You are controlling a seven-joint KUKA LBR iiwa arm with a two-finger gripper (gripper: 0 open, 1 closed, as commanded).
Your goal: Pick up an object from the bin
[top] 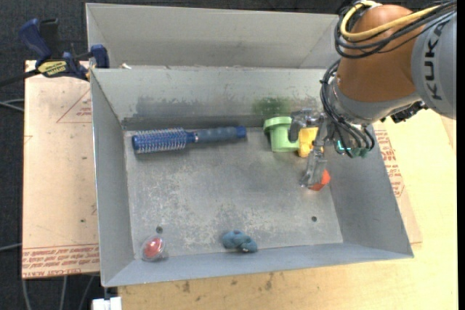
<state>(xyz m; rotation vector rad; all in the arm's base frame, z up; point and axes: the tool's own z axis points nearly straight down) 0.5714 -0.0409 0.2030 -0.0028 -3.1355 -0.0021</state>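
Six loose things lie in the grey bin (218, 40), seen from the camera view. The gripper (313, 176) hangs low on the right side of the floor, its tip right at a small orange-red piece (322, 181); whether it is open or closed cannot be told, nor whether it touches the piece. Just behind it sit a yellow thing (308, 141) and a green round thing (276, 133), side by side. A blue hairbrush (187, 138) lies lengthwise near the back wall. Along the front edge rest a reddish ball (152, 249) in the left corner and a crumpled blue thing (238, 242), well apart from the arm.
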